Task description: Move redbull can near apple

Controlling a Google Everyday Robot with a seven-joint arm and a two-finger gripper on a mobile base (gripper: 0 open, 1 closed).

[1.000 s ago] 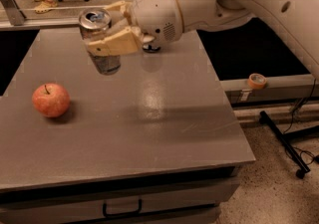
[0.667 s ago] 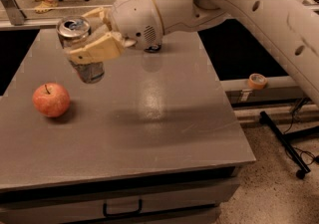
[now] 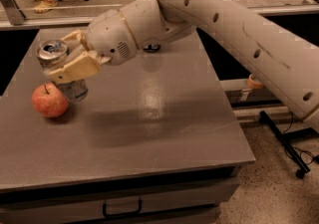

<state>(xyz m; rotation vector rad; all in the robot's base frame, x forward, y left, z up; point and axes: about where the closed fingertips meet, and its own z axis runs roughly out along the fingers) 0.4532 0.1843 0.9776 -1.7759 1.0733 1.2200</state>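
Note:
My gripper [image 3: 64, 56] is shut on the redbull can [image 3: 56, 56], a slim silver can with a pull-tab top, at the left side of the grey table [image 3: 149, 118]. The can stands about upright, its lower part just right of the apple [image 3: 50, 100] and held several centimetres above the tabletop; I cannot tell whether it touches the apple. The apple is round and red-orange with a short dark stem and rests on the table. My tan fingers [image 3: 77, 67] hide the can's middle.
My white arm [image 3: 239, 34] reaches in from the upper right over the table's back half. A small dark object [image 3: 151, 48] lies under it near the far edge. The table's right edge drops to the floor with black stand legs [image 3: 284, 143].
My gripper has carried the can leftward and down, from above the table's middle left to right beside the apple. The apple has not moved.

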